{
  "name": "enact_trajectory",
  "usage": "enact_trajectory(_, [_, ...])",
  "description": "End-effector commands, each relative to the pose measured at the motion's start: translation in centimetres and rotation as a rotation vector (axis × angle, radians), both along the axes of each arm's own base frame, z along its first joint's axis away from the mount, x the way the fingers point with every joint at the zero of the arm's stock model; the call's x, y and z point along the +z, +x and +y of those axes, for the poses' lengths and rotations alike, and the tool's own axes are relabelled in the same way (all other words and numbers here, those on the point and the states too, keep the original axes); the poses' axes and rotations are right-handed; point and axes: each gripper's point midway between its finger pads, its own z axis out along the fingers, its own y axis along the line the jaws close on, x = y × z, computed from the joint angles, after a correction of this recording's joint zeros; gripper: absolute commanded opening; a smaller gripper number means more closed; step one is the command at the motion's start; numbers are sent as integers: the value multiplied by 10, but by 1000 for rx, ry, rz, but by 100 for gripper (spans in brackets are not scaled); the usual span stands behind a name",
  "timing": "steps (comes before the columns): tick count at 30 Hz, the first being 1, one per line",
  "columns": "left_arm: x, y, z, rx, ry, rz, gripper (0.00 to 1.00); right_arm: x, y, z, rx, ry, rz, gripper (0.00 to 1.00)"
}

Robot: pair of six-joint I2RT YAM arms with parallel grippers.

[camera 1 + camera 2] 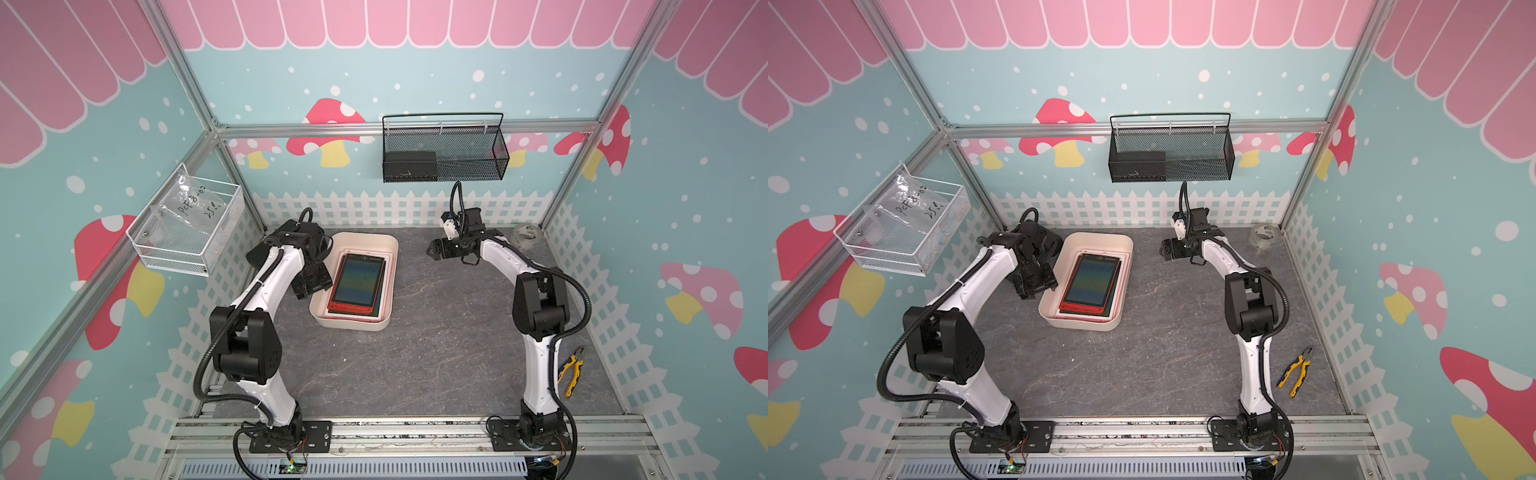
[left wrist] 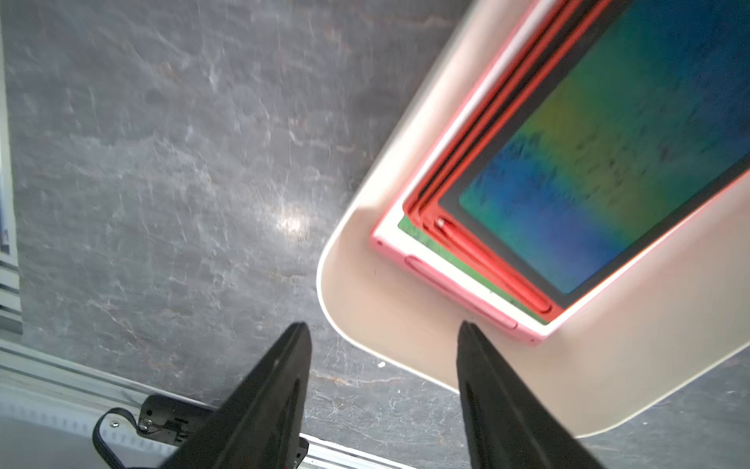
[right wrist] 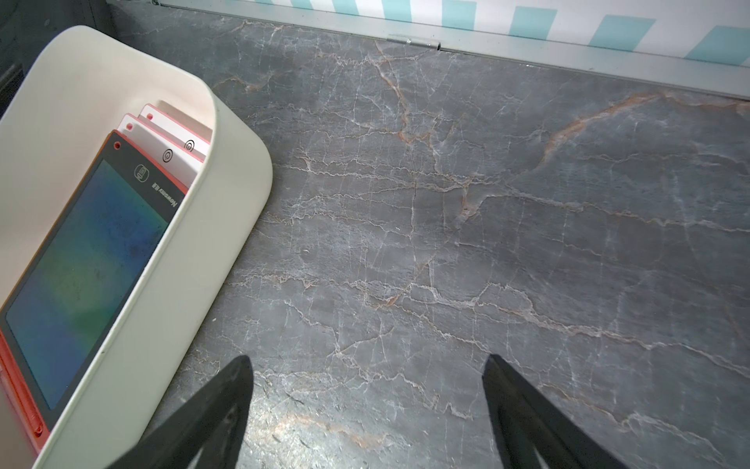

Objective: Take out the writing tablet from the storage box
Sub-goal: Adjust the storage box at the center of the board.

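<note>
Cream-white plastic, the storage box (image 1: 350, 325) sits on the grey stone-look bench (image 1: 436, 357) with a stack of tablets inside. On top, the red-framed writing tablet (image 1: 357, 282) lies flat, screen up, not yet lifted. Over the box corner nearest its arm hovers the left claw (image 2: 382, 325), fingers apart and empty, one above the box's inside, one above bare bench. Well clear of the box, the right claw (image 3: 367, 357) hangs wide apart, holding nothing. This looks like the approach step. Next, the left claw likely must drop onto the tablet's short edge and pinch only the top one.
</note>
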Motion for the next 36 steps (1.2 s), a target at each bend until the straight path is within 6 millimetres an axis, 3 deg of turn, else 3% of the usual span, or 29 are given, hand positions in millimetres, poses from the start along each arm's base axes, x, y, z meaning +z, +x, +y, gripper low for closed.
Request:
enact_trajectory(1, [9,-36,-19,130,-88,32,60,-8,2,5,12,-16,16,90])
enact_trajectory(5, [14,-53,-29,150,-105,17,60,-13,2,6,18,-16,28,90])
enact_trajectory(10, [-5,-69,-37,171,-119,53,59,-12,0,5,24,-27,30,90])
enact_trajectory(14, [-19,-67,-42,203,-145,43,60,-13,-5,3,17,-31,43,90])
enact_trajectory(22, [-25,-45,-51,228,-184,-2,58,-18,-27,-5,10,-52,80,89])
enact_trajectory(36, [-71,-51,-58,289,-199,55,54,-19,-35,-11,15,-85,87,90])
